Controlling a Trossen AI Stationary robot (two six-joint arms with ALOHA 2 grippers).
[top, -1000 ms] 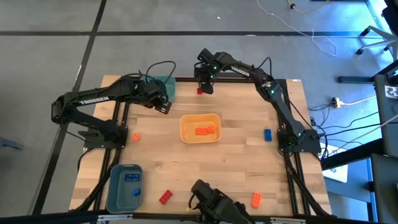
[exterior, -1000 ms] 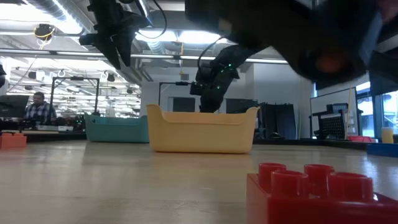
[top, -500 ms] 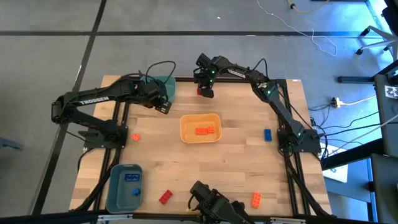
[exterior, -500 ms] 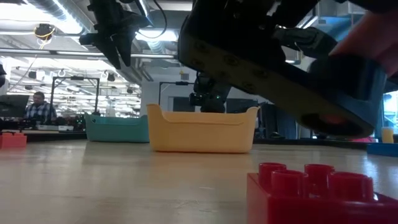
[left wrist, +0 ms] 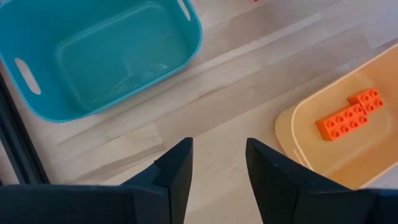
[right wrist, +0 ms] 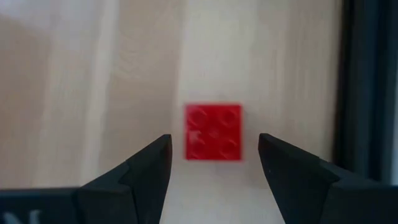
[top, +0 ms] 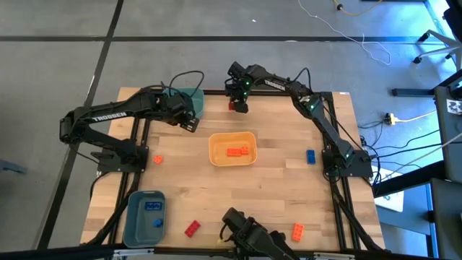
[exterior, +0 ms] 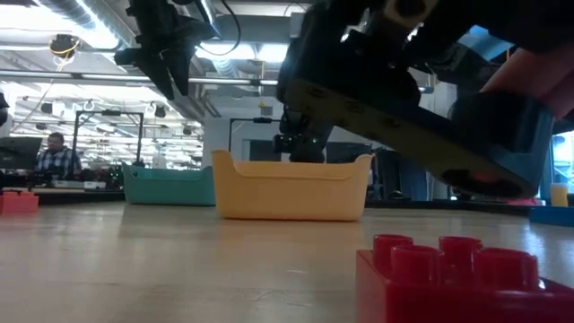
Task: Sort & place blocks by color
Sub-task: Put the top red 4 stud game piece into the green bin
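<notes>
Sorting is partly done: orange plastic bricks (top: 237,152) lie in the yellow-orange bin (top: 214,157), while the right end effector (top: 240,107), wide open and empty, hangs over a small red square brick (right wrist: 213,132) at the wooden counter's (top: 267,195) far edge.

Bright even light; blurred right-wrist close-up.

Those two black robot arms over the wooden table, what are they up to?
They are sorting small plastic toy bricks into coloured bins. The right claw hangs open over a small square red brick at the table's far edge, not yet gripping it. The left claw is empty, near the empty teal plastic bin. The yellow-orange plastic bin holds orange bricks; others remain scattered.
</notes>
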